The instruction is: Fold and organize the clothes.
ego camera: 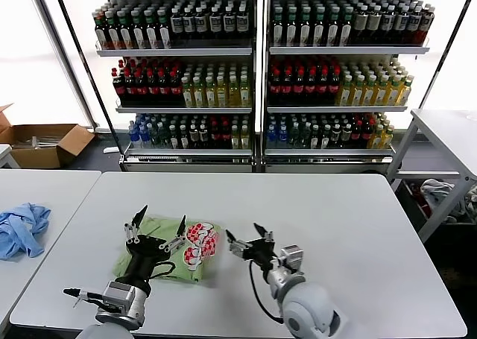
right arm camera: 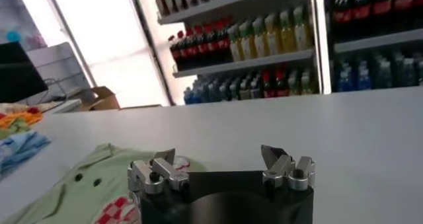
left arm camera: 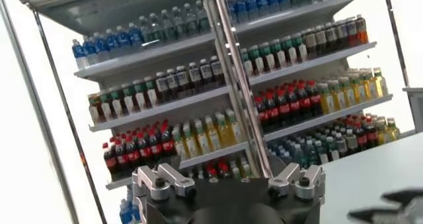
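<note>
The left gripper (ego camera: 158, 223), jaws spread wide and holding nothing, hovers directly over the folded light green soft-cloth polo shirt (ego camera: 168, 253) (red-and-white print facing up), which lies near the front edge of the white table (ego camera: 335, 205). Just beside the shirt's right edge, the right gripper (ego camera: 246, 235) hangs equally wide and empty.

Light green polo shirt (ego camera: 165, 247) with red-and-white checked print — light blue garment (ego camera: 22, 228) — white table (ego camera: 335, 227)
</note>
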Robot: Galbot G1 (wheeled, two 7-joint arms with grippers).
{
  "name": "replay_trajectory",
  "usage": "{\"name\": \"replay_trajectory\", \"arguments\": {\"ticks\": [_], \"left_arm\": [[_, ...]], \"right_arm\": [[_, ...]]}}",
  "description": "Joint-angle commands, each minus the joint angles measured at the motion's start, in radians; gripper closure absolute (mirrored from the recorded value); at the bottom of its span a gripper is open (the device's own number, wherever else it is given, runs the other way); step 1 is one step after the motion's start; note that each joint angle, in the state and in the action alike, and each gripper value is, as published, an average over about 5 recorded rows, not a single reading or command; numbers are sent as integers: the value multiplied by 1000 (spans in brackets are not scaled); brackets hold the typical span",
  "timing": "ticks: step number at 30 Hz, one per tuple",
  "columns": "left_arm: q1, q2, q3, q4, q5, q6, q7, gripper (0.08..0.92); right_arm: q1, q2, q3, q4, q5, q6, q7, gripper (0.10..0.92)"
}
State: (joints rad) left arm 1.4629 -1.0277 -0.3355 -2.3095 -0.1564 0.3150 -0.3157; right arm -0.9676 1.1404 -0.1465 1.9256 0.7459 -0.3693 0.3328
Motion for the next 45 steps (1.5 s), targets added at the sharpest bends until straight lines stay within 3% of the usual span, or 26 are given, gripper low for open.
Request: {"name": "replay_trajectory", "arguments": {"ticks": [1,24,39,45], "left_arm": [[36,-10,-54,-32,-35,7,20,177],[45,-17,-50,-2,-40,3,19,177],[50,-17,-45,2,-40,2,19,177],[55,-15,-48,-1,-41,2,18,177]], "right_arm": [[163,112,-179,-131,42,-101,32,203],[122,138,-144,-229,-33,-83,-6,230],[128,146,-149,-263,-60,-49,-15,643],[118,98,-138,-182,-131,-14,-19,816]]}}
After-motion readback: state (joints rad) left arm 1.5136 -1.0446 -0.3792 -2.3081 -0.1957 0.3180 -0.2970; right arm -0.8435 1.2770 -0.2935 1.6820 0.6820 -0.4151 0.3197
